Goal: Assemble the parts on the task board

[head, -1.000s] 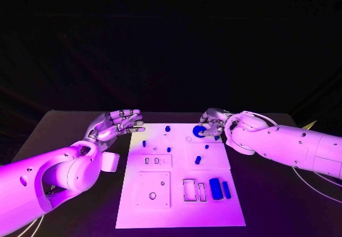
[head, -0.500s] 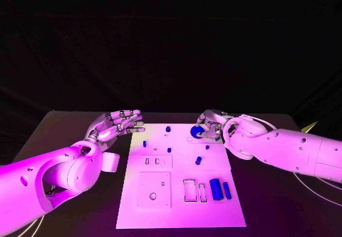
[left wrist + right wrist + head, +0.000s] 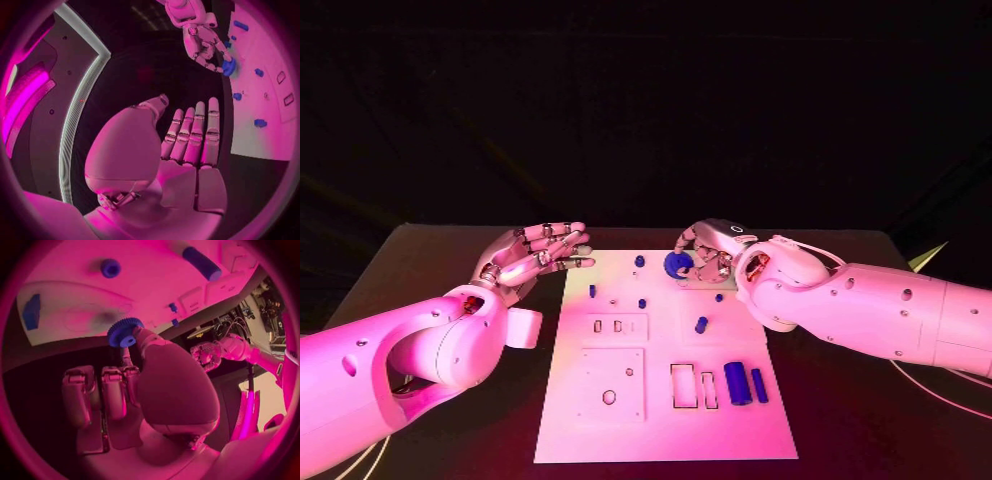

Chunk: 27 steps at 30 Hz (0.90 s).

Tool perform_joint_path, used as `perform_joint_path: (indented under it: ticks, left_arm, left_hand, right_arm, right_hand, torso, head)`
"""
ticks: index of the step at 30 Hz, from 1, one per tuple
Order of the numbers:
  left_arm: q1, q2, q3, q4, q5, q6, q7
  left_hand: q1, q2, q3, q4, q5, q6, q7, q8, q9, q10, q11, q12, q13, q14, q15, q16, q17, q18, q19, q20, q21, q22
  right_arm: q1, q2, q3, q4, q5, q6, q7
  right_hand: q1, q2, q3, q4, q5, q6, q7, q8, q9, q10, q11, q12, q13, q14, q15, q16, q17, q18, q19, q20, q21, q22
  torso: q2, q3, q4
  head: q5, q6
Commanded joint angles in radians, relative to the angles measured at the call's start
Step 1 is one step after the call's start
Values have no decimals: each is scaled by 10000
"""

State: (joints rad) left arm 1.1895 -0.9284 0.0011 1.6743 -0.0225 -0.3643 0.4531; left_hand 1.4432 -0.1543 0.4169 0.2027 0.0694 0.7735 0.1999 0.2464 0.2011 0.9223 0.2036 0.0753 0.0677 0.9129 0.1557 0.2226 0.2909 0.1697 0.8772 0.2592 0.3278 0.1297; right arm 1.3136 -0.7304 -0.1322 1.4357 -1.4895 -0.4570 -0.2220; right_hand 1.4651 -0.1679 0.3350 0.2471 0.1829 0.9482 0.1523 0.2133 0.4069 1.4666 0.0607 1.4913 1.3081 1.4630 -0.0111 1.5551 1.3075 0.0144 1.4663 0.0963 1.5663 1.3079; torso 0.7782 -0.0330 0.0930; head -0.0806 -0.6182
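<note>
At the board's near edge, two blue bars point(image 3: 746, 384) lie flat beside empty slots, likely waiting. Mid-board: small blue pegs point(image 3: 701, 324), some upright. Task board point(image 3: 661, 430) sits centred btwn both arms. Far end: right hand point(image 3: 710, 252) pinches blue gear point(image 3: 678, 265) just above board, prob. carrying it to a post. Left hand point(image 3: 535, 255) hangs off board's left edge, fingers apart, holding nothing, keeping out of the way.
</note>
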Motion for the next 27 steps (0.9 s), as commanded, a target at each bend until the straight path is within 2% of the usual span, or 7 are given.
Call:
perform_joint_path:
  ticks: [1, 9, 14, 16, 19, 24, 27]
  left_arm:
    - [12, 21, 9, 27, 18, 209, 65]
    - [13, 44, 9, 30, 18, 212, 69]
    - [13, 75, 9, 23, 18, 218, 56]
    - [14, 84, 9, 22, 18, 223, 49]
    - [14, 100, 10, 17, 18, 230, 39]
    - [14, 107, 10, 13, 18, 232, 29]
    - [14, 102, 10, 9, 18, 228, 23]
  left_hand:
    - [-99, 32, 56, 2, -64, -71, 588, 35, -17, 22, 44, 16, -7, -16, 54, -1, 11, 115, 14, -22, 44, -1]
    - [-102, 30, 56, 2, -65, -71, 589, 35, -17, 22, 45, 16, -7, -16, 54, -1, 13, 115, 13, -22, 44, -1]
    - [-108, 27, 55, 1, -66, -71, 590, 36, -17, 23, 46, 16, -7, -16, 55, -2, 15, 115, 12, -21, 45, -2]
    - [-108, 27, 55, 1, -66, -71, 590, 36, -17, 23, 46, 16, -7, -16, 55, -2, 15, 115, 12, -21, 45, -2]
    - [-108, 27, 55, 1, -66, -71, 590, 36, -17, 23, 46, 16, -7, -16, 55, -2, 15, 115, 12, -21, 45, -2]
    - [-108, 27, 55, 1, -66, -71, 590, 36, -17, 23, 46, 16, -7, -16, 55, -2, 15, 115, 12, -21, 45, -2]
    - [-108, 27, 55, 1, -66, -71, 590, 36, -17, 23, 46, 16, -7, -16, 55, -2, 15, 115, 12, -21, 45, -2]
  right_arm:
    - [-2, 157, -7, 71, -1129, -328, -190]
    - [-13, 743, -42, -77, -1664, -482, -530]
    - [-111, 1152, -61, -282, -1761, -451, -628]
    - [-159, 1277, -66, -352, -1774, -429, -650]
    - [-238, 1471, -72, -480, -1787, -386, -685]
    - [-333, 1704, -80, -695, -1795, -311, -706]
    - [-382, 1822, -85, -809, -1796, -271, -705]
  right_hand:
    - [-98, -46, 93, -14, 44, 268, -189, 95, 0, 411, -92, 27, 1924, 1003, -67, 61, 2271, -144, 1045, -73, 45, 2629]
    - [-117, -96, 268, -97, 45, 273, -186, 76, -16, 417, -92, 29, 1930, 1000, -70, 57, 2257, -144, 1045, -79, 45, 2629]
    - [-128, -106, 305, -113, 43, 281, -186, 76, -18, 419, -93, 29, 1931, 996, -70, 51, 2236, -144, 1045, -80, 45, 2629]
    - [-132, -111, 331, -125, 43, 284, -186, 74, -20, 421, -93, 31, 1932, 995, -71, 50, 2232, -144, 1045, -80, 45, 2629]
    - [-132, -111, 331, -125, 43, 284, -186, 74, -20, 421, -93, 31, 1932, 995, -71, 50, 2232, -144, 1045, -80, 45, 2629]
    - [-132, -111, 331, -125, 43, 284, -186, 74, -20, 421, -93, 31, 1932, 995, -71, 50, 2232, -144, 1045, -80, 45, 2629]
    - [-155, -122, 375, -140, 41, 285, -183, 68, -24, 420, -91, 29, 1931, 994, -70, 49, 2227, -144, 1045, -81, 45, 2629]
  torso:
    - [-7, -11, 16]
    - [11, -12, 37]
    - [5, -13, 40]
    - [11, -18, 50]
    - [10, -1, 37]
    - [2, -10, 41]
    - [8, 0, 18]
  head:
    - [-12, -9]
    - [-13, -35]
    - [-29, -41]
    - [0, -54]
    - [30, -84]
    - [60, -107]
    - [100, -114]
